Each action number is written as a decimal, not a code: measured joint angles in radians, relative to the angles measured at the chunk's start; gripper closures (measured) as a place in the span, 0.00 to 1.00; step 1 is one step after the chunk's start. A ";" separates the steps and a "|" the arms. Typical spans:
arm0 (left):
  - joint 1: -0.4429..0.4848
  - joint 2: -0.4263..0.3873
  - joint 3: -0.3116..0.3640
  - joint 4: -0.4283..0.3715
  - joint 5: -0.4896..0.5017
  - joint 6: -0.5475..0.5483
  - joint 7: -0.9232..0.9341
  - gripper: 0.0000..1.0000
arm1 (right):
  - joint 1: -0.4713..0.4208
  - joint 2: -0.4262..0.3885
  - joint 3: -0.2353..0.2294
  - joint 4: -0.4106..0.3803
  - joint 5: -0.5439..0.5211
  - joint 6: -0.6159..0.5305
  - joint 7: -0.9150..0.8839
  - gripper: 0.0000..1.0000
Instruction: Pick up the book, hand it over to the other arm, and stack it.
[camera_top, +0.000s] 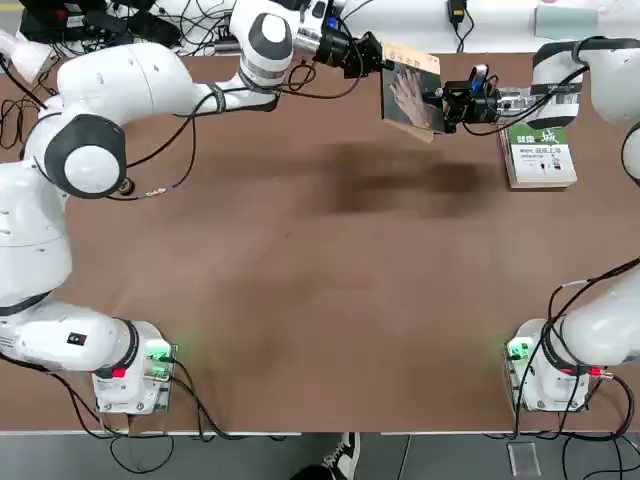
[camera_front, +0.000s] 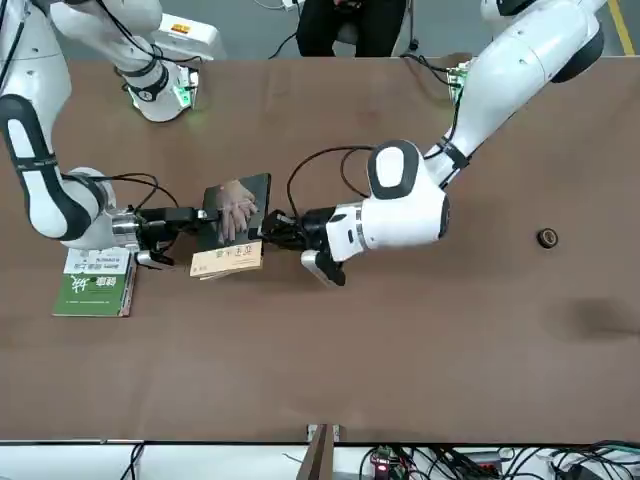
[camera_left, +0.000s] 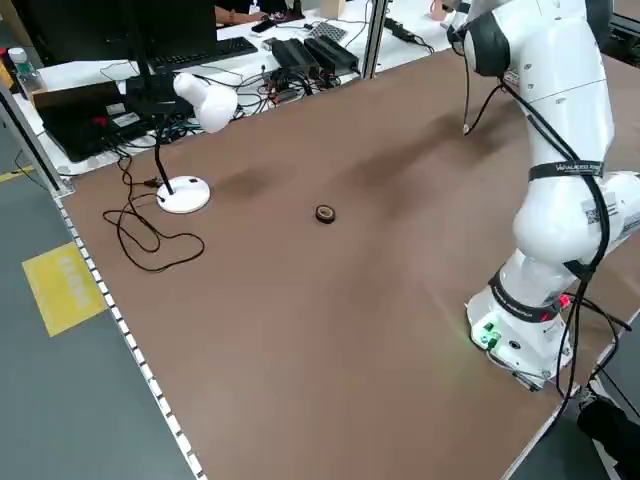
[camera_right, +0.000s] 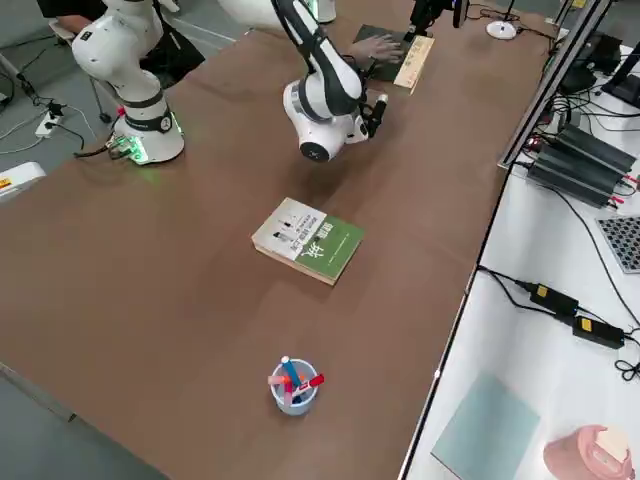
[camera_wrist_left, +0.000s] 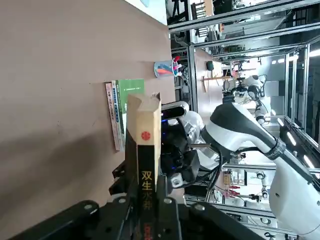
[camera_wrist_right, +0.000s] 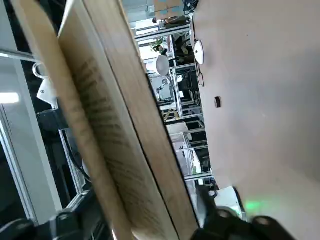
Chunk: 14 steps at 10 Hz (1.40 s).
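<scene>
Hanging above the table (camera_top: 300, 300) between both arms, the book (camera_top: 408, 97) is mid-handover: the left pincer (camera_top: 378, 57) is clamped on one edge, keeping the other free for the right pincer (camera_top: 452, 103), whose jaws straddle it; whether they grip, I cannot tell. Only the right side and left wrist views show the pen cup (camera_right: 292, 385) beyond the green-and-white book (camera_right: 308, 240).

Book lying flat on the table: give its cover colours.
The thicker book has a green and white cover, clearest in the right side view.
</scene>
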 joint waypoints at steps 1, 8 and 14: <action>0.000 0.000 0.000 0.000 0.000 0.000 0.000 0.99 | 0.000 0.000 0.000 0.000 0.001 0.000 0.018 0.36; 0.000 0.000 0.009 -0.003 0.000 0.001 0.001 0.96 | -0.005 -0.003 -0.005 0.000 0.011 -0.014 0.070 0.81; -0.001 0.000 0.004 0.004 0.000 0.001 0.001 0.36 | -0.006 -0.007 -0.063 0.001 0.012 -0.085 0.092 0.81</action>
